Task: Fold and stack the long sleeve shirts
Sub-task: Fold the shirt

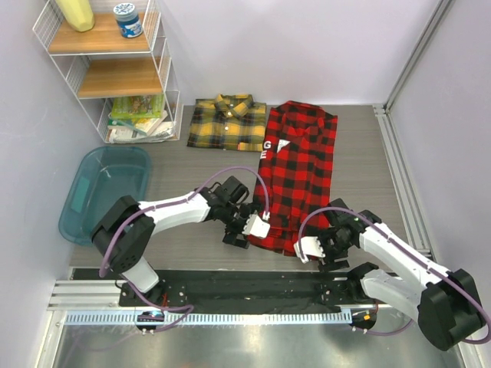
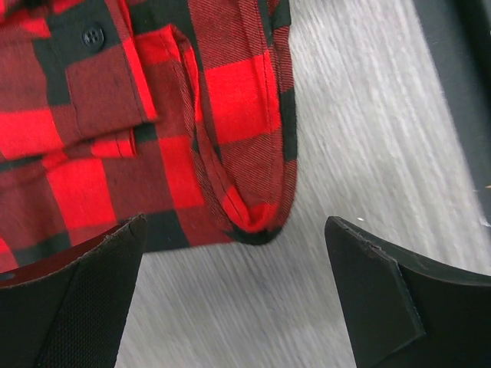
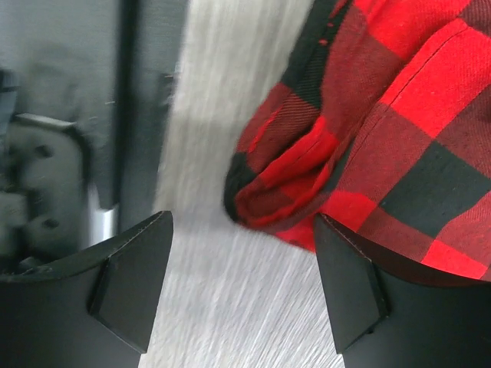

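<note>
The red-and-black shirt (image 1: 298,172) lies folded lengthwise in a long strip on the table, white lettering near its collar. The yellow-and-black shirt (image 1: 228,123) lies folded at the back, left of it. My left gripper (image 1: 251,225) is open at the strip's near left corner; in the left wrist view that hem corner (image 2: 257,222) lies on the table just beyond the open fingers (image 2: 84,299). My right gripper (image 1: 313,248) is open at the near right corner; in the right wrist view the bunched hem (image 3: 284,184) lies just beyond the fingers (image 3: 353,291), nothing between them.
A teal plastic tub (image 1: 107,192) sits at the left. A white wire shelf (image 1: 115,69) with a jar and packets stands at the back left. A black mat (image 1: 245,287) and the rail run along the near edge. Metal frame posts (image 1: 399,153) line the right side.
</note>
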Action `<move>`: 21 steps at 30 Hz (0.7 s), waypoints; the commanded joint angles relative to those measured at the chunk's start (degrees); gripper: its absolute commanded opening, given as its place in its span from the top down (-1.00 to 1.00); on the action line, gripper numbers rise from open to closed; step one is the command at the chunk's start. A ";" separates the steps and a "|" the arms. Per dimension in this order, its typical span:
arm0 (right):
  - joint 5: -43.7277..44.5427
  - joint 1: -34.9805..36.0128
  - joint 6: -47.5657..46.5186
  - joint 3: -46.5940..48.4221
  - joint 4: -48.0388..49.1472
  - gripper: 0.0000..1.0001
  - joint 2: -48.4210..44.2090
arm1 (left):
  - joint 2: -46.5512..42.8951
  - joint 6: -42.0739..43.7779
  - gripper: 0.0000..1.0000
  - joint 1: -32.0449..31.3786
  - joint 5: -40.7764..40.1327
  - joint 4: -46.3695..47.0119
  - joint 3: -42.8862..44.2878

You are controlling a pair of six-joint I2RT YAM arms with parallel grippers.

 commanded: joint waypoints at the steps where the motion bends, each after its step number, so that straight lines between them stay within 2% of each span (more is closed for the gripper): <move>1: 0.96 0.63 0.09 -2.42 9.94 -0.58 1.09 | 1.11 7.78 -0.93 -1.09 -1.19 5.83 -1.50; 8: 2.72 1.60 1.41 -4.89 17.50 -0.45 4.43 | 2.69 9.03 -0.94 -3.37 -2.95 13.39 -4.06; 11: 3.07 2.04 3.06 -5.24 20.05 -0.25 5.49 | 4.63 7.81 -0.91 -3.90 -4.00 14.88 -3.36; 15: 4.74 2.21 5.10 -5.86 23.31 0.13 6.37 | 5.77 7.54 -0.76 -3.82 -5.15 19.01 -4.14; 17: 4.92 2.21 5.27 -6.38 24.71 0.21 6.54 | 6.47 7.53 -0.72 -3.90 -5.15 20.95 -4.24; 20: 4.04 2.30 5.54 -6.30 25.33 0.45 6.28 | 7.79 7.10 -0.48 -3.90 -4.80 22.62 -3.54; 21: 3.95 2.21 6.24 -6.21 25.77 0.63 6.19 | 7.97 6.57 -0.38 -3.90 -4.71 23.15 -2.75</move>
